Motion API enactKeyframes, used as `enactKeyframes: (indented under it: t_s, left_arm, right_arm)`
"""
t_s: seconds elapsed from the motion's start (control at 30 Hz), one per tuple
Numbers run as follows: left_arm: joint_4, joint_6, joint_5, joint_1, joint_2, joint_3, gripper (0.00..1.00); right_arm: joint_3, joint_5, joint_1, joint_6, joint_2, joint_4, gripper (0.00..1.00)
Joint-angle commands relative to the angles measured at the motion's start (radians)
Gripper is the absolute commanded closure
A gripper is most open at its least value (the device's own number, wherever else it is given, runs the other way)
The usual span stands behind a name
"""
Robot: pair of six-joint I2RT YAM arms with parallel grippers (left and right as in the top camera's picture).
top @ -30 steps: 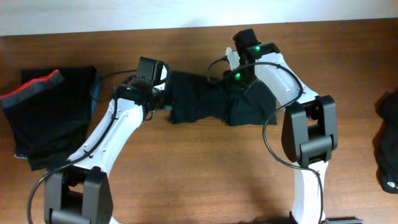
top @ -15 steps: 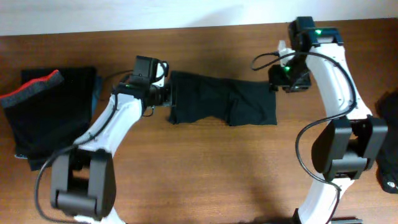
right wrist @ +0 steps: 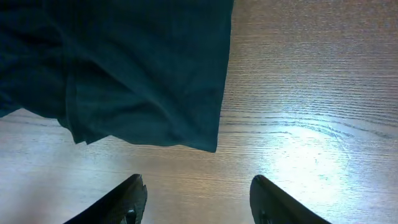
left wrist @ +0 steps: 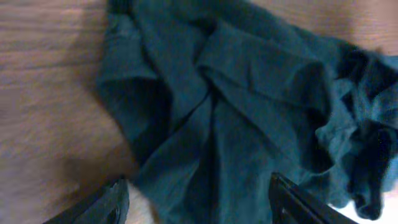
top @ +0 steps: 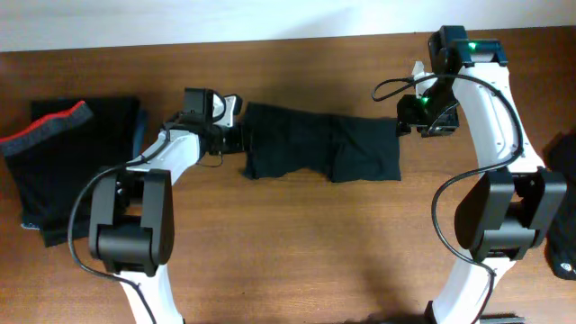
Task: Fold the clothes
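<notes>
Both arms have opened their fingers wider since a second ago. The right arm swung from over the cloth's middle out to its right end, and the left arm came down low over the cloth's left end. The long black garment (top: 319, 148) now lies stretched in a band across the upper middle of the overhead frame.

Left wrist view: left fingers (left wrist: 109, 205) stand wide and empty at the bottom edge, with rumpled fabric under and ahead of them. Risk: the layers overlap there in several creases, so a pinch may take only the top ply, or a whole bunch, and the fold would come out skewed.

Right wrist view: right fingers (right wrist: 127, 202) stand apart and empty over bare table (right wrist: 298, 124). The hem corner ends just ahead of them, upper left. Risk: closing where they are catches nothing, and driving down for the hem may scrape the wood.

Farther out, left of the overhead frame: the garment with the red-and-grey waistband (top: 63, 153) lies close to the left arm, so a wide sweep could drag it. Right edge: a third dark garment (top: 562, 198), partly cut off, sits near the right arm's lower links. Same worry.
</notes>
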State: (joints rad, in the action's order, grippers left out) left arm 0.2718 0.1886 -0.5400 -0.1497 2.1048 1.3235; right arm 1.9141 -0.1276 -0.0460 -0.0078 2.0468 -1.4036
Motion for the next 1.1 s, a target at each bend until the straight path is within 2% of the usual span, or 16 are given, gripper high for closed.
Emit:
enactKeyframes:
  t_s: [0.0,0.07,0.1,0.2,0.33,0.43,0.67,0.9,1.07]
  left_arm:
    - [-0.009,0.055,-0.093,-0.005,0.092,-0.009,0.49]
    - [-0.021,0.054,-0.093,-0.005,0.093,-0.009,0.74]
    - [-0.026,0.054,-0.093,-0.005,0.092,-0.009,0.78]
    - [-0.026,0.054,-0.093,-0.005,0.092,-0.009,0.81]
    - [-0.022,0.053,-0.093,-0.003,0.09,-0.009,0.99]
    - [0.009,0.018,-0.075,0.012,0.064,-0.008,0.99]
    - [0.171,-0.041,0.156,0.096,-0.11,-0.008,0.99]
    - [0.224,-0.074,0.171,0.204,-0.267,-0.008,0.99]
    - [0.254,-0.074,0.171,0.211,-0.301,-0.007,0.99]
  right_arm:
    - [0.007,0.008,0.0,-0.003,-0.003,-0.002,0.41]
    - [0.007,0.008,0.0,-0.002,-0.003,-0.003,0.41]
    - [0.007,0.008,0.0,-0.002,-0.003,-0.003,0.41]
    - [0.007,0.008,0.0,-0.002,-0.003,-0.003,0.42]
    - [0.007,0.008,0.0,-0.003,-0.003,-0.003,0.42]
    - [0.007,0.008,0.0,-0.003,-0.003,-0.003,0.42]
    - [0.007,0.008,0.0,-0.002,-0.003,-0.005,0.42]
    - [0.007,0.004,0.0,-0.002,-0.003,-0.007,0.42]
    - [0.007,0.0,0.0,-0.002,-0.003,-0.007,0.42]
